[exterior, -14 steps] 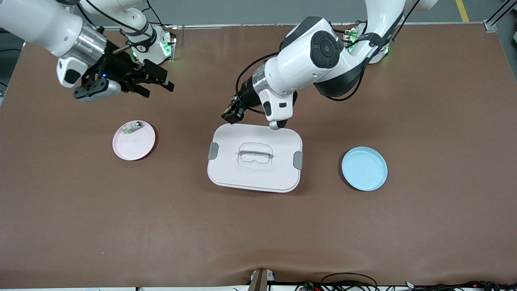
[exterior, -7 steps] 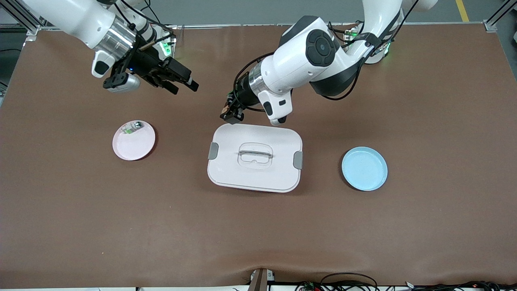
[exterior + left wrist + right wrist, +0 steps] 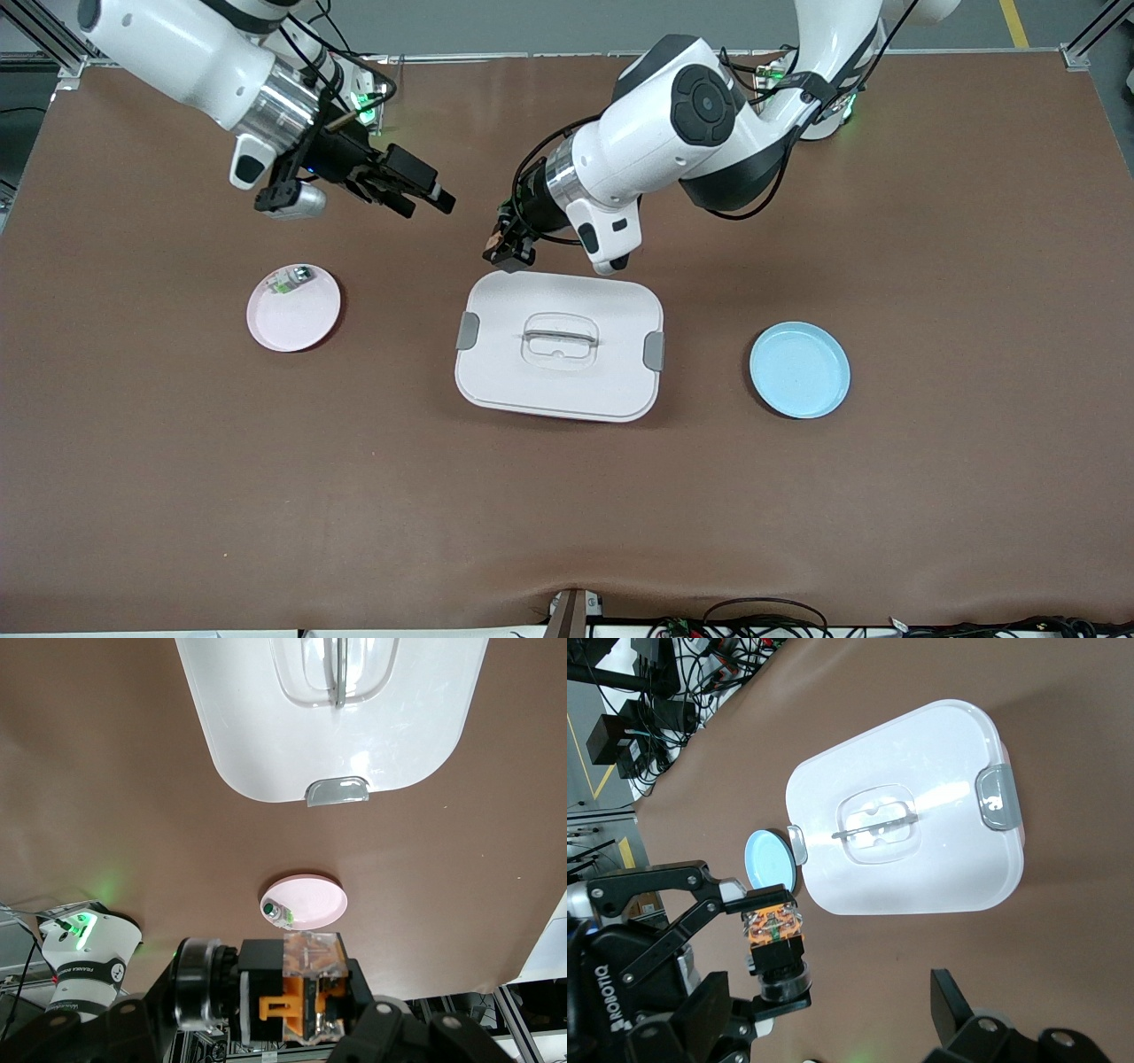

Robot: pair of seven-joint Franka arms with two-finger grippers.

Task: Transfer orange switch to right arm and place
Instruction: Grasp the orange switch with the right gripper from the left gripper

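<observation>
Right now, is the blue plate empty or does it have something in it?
Empty. In the front view the blue plate shows only its bare blue inside, while the pink plate holds a small green-and-silver part.

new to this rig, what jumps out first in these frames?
The two grippers facing each other above the table, just past the white lidded box: the left gripper shut on the orange switch, the right gripper open, its tips toward it. A pink plate with a small green-and-silver part and a blue plate flank the box.
</observation>
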